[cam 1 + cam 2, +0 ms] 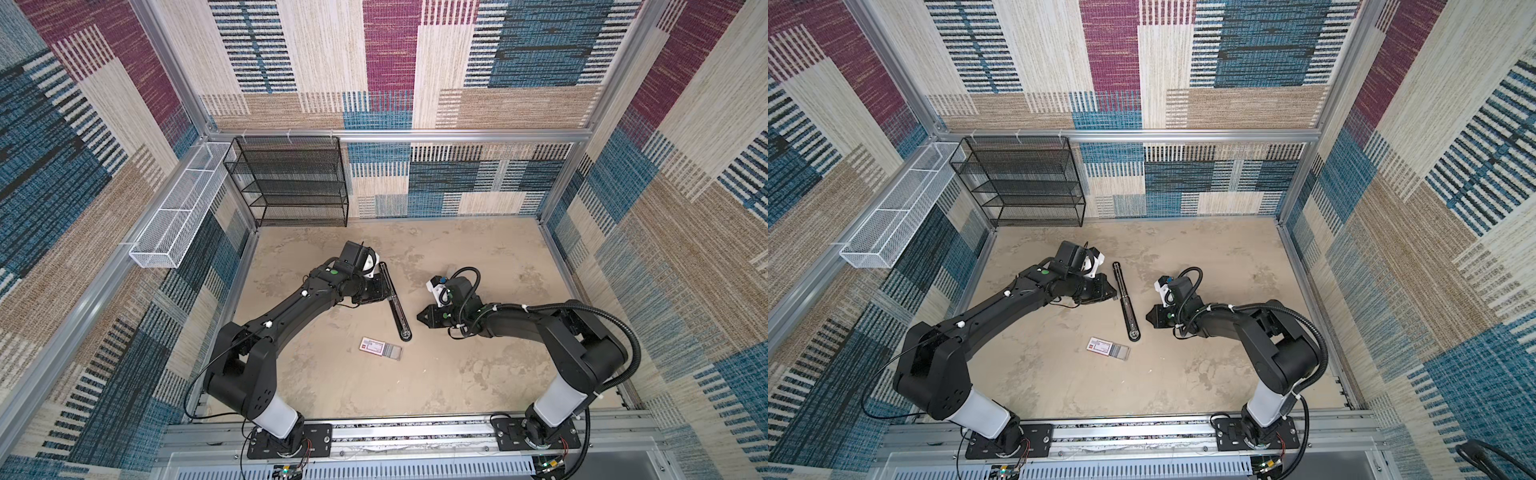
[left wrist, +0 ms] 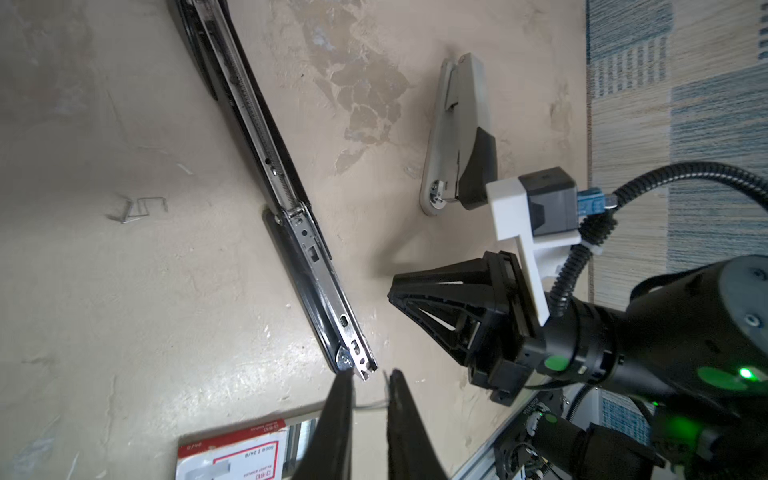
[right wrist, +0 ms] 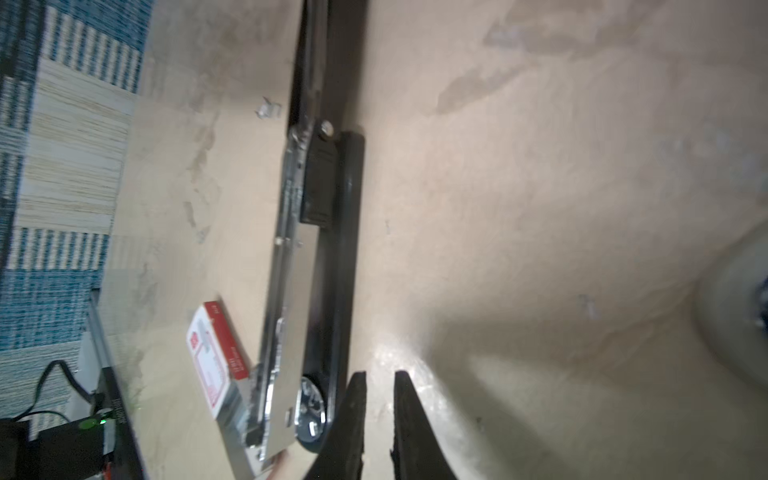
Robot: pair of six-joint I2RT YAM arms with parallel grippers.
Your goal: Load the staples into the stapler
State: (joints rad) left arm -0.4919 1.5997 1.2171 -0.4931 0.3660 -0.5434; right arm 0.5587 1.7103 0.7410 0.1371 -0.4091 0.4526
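The worktop (image 1: 478, 374) under me is mottled beige, stained in patches. It is boxed in by an aluminium frame (image 1: 395, 135) hung with patchwork woven fabric (image 1: 457, 187) in blue, cream, tan and maroon. A black wire-mesh shelf rack (image 1: 291, 183) stands in the back left corner, and a long white mesh basket (image 1: 174, 224) hangs on the left wall.

A long black stapler (image 1: 395, 305) lies opened flat mid-worktop. Near its front end, slightly apart, lies the small flat white cardboard box with a red mark (image 1: 374, 345). Grey strips of staples (image 1: 392, 352) slide out of it.

My left fingers (image 2: 338, 415) are a slit apart beside the stapler's shiny metal channel. I cannot make out anything gripped. My right fingers (image 3: 353, 415) are narrowly parted too, empty, just beside the stapler's rounded front end.

Only my wrist views show a grey-and-black second stapler (image 2: 461, 124) and a few loose bent staples (image 2: 141, 208). I cannot make these out in the top views.
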